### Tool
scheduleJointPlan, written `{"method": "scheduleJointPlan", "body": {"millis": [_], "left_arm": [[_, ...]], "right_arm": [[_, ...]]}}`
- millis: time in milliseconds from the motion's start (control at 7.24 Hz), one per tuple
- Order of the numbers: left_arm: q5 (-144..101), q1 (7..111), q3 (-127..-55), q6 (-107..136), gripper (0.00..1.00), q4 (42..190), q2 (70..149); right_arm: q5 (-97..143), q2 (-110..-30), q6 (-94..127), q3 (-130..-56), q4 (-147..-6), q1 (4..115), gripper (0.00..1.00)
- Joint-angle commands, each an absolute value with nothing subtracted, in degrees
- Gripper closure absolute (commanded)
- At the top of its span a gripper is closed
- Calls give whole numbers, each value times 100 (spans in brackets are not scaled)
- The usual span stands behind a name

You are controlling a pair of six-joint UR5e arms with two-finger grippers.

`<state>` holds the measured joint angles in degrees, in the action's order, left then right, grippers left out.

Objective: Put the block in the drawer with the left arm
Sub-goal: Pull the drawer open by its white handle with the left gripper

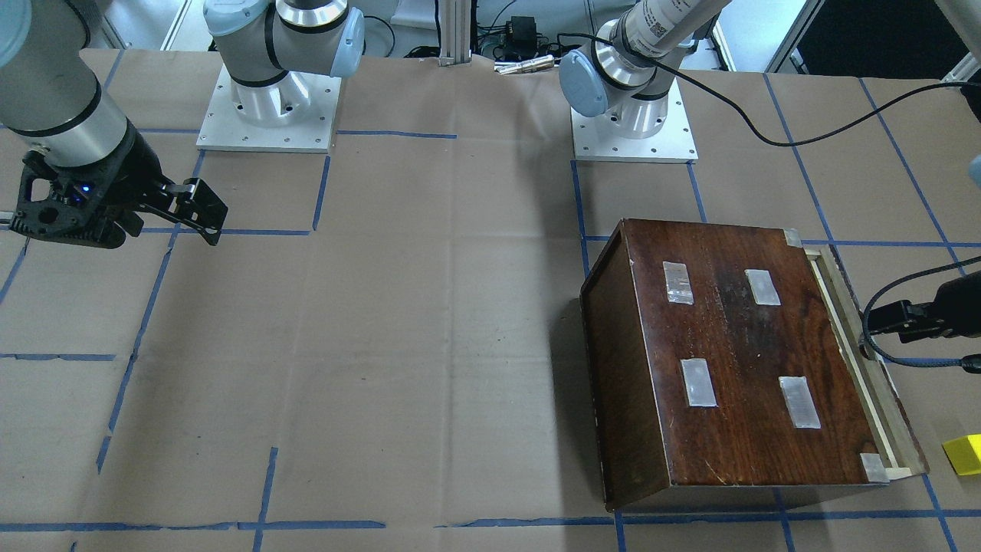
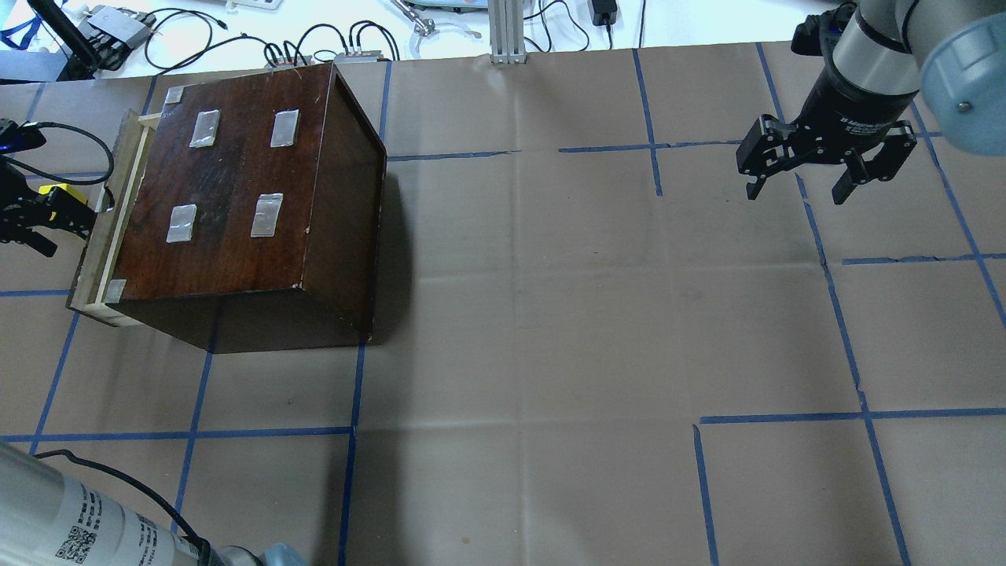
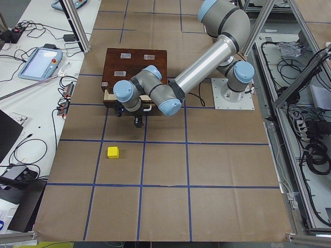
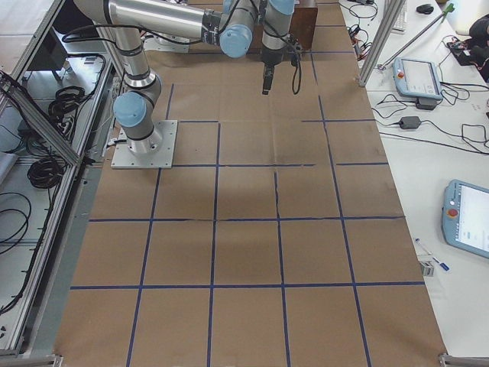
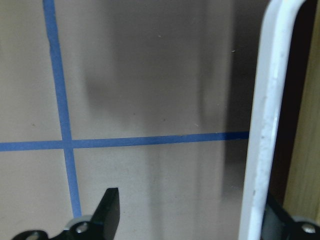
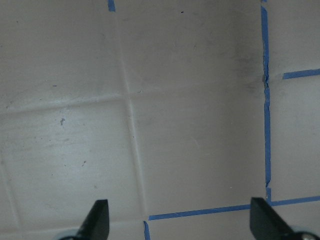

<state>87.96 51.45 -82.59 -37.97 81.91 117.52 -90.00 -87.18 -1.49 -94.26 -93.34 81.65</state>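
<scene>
The yellow block (image 1: 966, 454) lies on the paper, outside the dark wooden box (image 1: 736, 360), some way from its drawer side; it also shows in the exterior left view (image 3: 113, 152). The drawer (image 1: 858, 360) is pulled out a little and shows a pale wood rim behind its dark front. My left gripper (image 1: 881, 320) is open and empty, low at the drawer front. In the left wrist view (image 5: 192, 220) one finger is over the paper and the other is by the drawer's pale edge (image 5: 267, 100). My right gripper (image 2: 794, 192) is open and empty, far from the box.
Blue tape lines (image 2: 511, 153) cross the brown paper. The arm bases (image 1: 268, 107) stand at the robot side. Cables and devices (image 2: 314, 47) lie beyond the table's far edge, just behind the box. The left arm's black cable (image 1: 881, 353) loops near the drawer.
</scene>
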Motion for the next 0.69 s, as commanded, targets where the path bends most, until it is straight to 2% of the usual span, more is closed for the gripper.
{"method": "scheduleJointPlan", "body": {"millis": [0, 553], "left_arm": [[8833, 5115, -8130, -3806, 8, 8191, 11777], [8850, 4975, -7885, -4104, 8, 8191, 11962]], "right_arm": [[-9000, -8719, -149, -9431, -9334, 8165, 0], [-9000, -8719, -149, -9422, -9334, 8165, 0]]}}
